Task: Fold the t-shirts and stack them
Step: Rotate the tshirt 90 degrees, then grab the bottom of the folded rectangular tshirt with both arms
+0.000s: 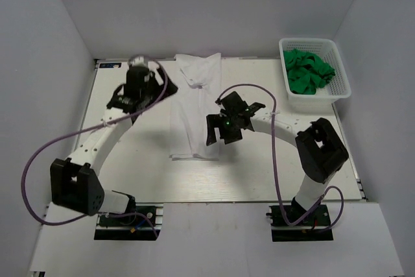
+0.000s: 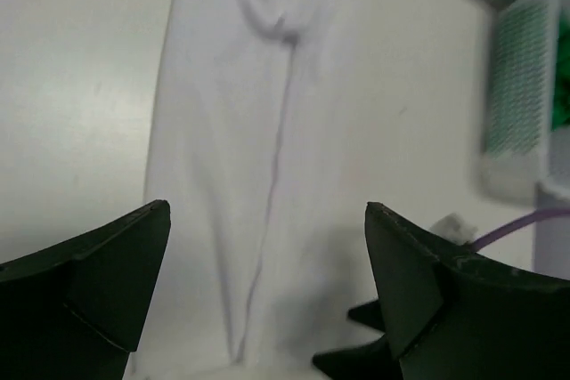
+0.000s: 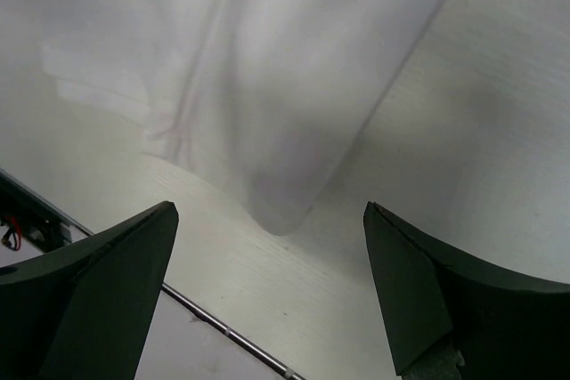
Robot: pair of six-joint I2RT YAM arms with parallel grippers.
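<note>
No legible text or labels anywhere.

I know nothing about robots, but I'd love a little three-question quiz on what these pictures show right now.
1. True or false: the white t-shirt lies inside the basket.
2. Where are the green t-shirts? A: draped over an arm. B: in the basket. C: held between fingers.
3. Fill in: the left gripper and the right gripper both stand ____, holding nothing.

Key: 1 false; 2 B; 3 open.
</note>
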